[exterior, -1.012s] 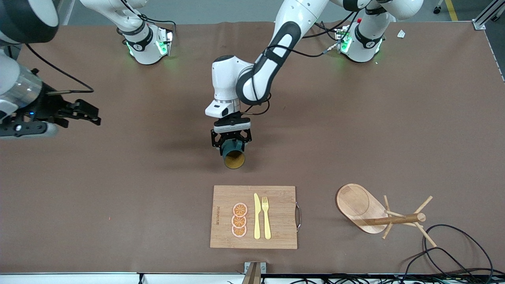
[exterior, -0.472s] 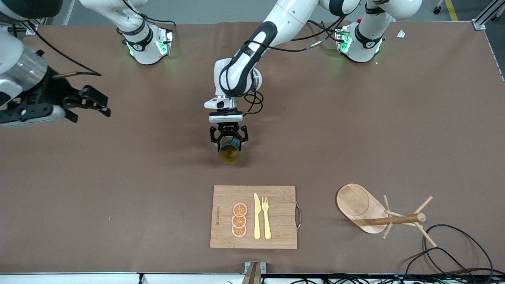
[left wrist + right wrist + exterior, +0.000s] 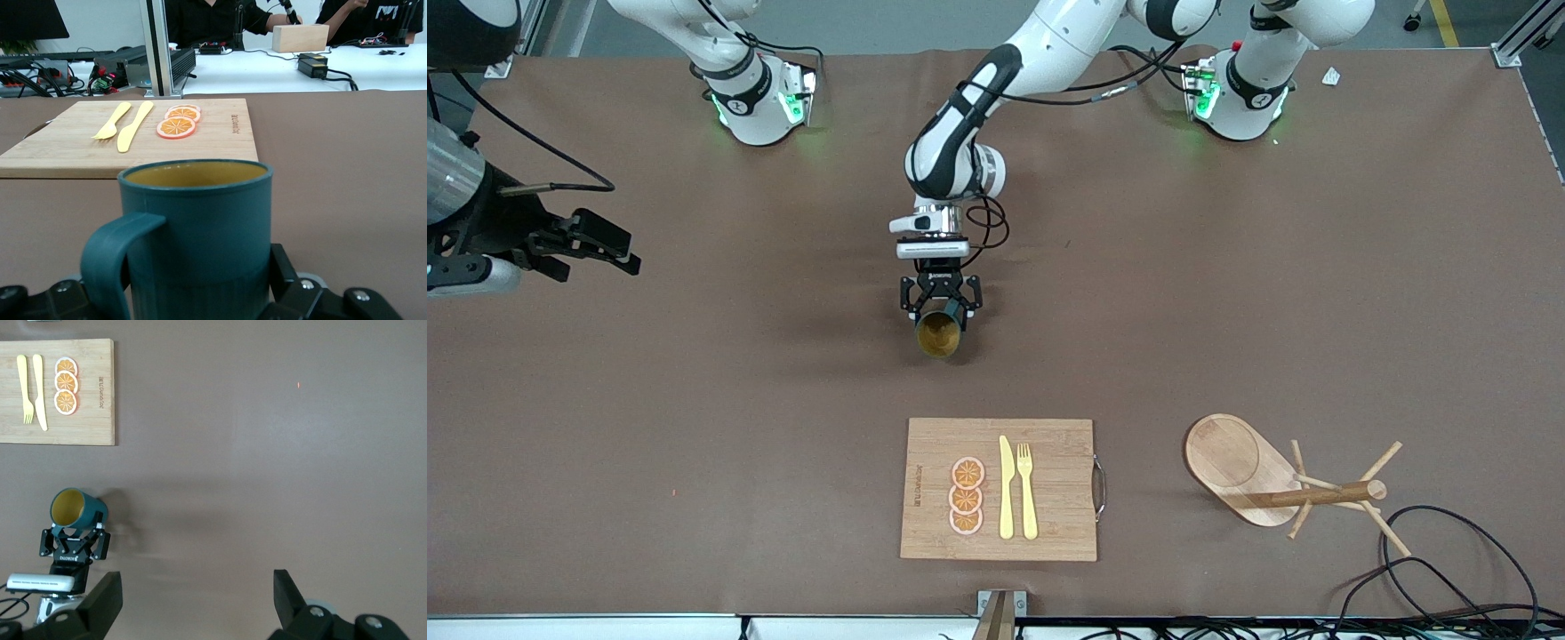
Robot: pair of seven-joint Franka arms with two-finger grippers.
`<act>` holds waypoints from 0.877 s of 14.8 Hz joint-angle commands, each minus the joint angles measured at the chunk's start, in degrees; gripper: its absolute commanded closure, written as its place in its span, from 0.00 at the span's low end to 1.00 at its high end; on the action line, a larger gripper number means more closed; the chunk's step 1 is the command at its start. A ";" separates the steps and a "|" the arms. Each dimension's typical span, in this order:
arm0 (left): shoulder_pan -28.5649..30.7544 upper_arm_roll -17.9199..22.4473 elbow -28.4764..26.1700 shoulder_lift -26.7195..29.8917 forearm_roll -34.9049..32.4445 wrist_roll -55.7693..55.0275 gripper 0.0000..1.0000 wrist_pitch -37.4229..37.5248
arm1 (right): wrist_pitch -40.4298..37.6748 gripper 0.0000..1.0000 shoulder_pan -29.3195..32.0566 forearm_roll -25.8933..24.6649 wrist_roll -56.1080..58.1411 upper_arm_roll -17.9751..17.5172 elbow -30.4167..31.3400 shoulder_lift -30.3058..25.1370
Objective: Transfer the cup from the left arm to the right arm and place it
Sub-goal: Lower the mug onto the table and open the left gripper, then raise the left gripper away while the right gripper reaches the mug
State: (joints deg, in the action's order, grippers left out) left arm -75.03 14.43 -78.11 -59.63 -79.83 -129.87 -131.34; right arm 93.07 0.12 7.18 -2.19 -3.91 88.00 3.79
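Observation:
The dark teal cup (image 3: pixel 940 336) with a mustard inside is held low over the middle of the table, between the robot bases and the wooden board (image 3: pixel 1063 444). My left gripper (image 3: pixel 941 302) is shut on its lower body. In the left wrist view the cup (image 3: pixel 200 220) stands upright between the black fingers (image 3: pixel 283 273), with its handle to one side. My right gripper (image 3: pixel 596 242) is open and empty over the right arm's end of the table. The right wrist view shows my right gripper (image 3: pixel 193 597), the cup (image 3: pixel 70 509) and the left gripper (image 3: pixel 73 543).
The wooden board (image 3: pixel 80 427) carries three orange slices (image 3: pixel 967 496), a yellow knife (image 3: pixel 1006 489) and a fork (image 3: pixel 1027 489). A wooden mug tree (image 3: pixel 1280 484) lies on its side toward the left arm's end. Black cables (image 3: pixel 1449 569) lie near that front corner.
The left arm has drawn the cup a little toward the robot bases and straightened over it. The right gripper swung inward, then back toward its end of the table.

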 commanded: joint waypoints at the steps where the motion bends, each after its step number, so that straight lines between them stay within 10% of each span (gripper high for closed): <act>1: -1.78 0.51 1.03 -0.93 -0.94 -1.26 0.00 2.65 | -0.61 0.00 -0.21 0.03 -0.10 -0.40 1.12 1.21; 13: -3.55 -10.47 0.76 8.02 14.86 -0.73 0.00 19.27 | -0.44 0.00 -9.00 -0.94 -16.52 -0.66 1.12 6.40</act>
State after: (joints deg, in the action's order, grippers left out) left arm -78.74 4.64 -76.08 -56.15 -69.09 -131.15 -113.94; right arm 92.51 -8.43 6.69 -15.81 -4.70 88.85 9.32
